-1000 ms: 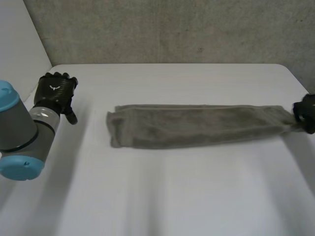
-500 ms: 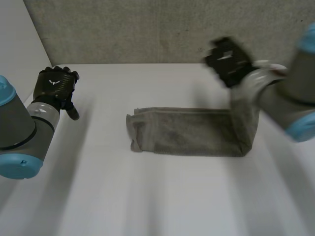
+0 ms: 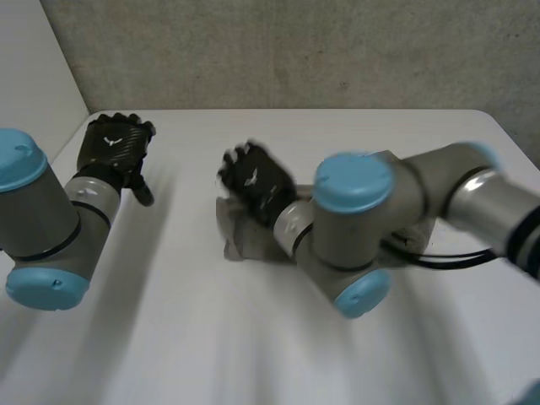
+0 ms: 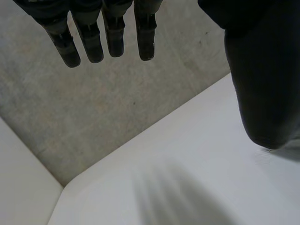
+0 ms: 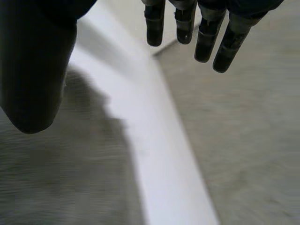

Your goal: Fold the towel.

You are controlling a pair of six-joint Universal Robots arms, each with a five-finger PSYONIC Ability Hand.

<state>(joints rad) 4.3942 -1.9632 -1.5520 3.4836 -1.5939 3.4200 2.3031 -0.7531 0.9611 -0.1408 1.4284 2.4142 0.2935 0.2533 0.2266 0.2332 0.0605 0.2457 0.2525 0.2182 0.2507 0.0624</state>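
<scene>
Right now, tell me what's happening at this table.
A two-armed robot is working on a grey towel on the white table. Its right arm reaches across the towel and hides most of it. The right hand is over the towel's end nearest the left hand, fingers straight and holding nothing. The left hand hangs open off to the side, clear of the cloth. How the fold lies cannot be seen under the arm.

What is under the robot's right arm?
The fuzzy grey towel lies on the white table under the grey right arm. One end peeks out by the black right hand; the arm hides most of it.
</scene>
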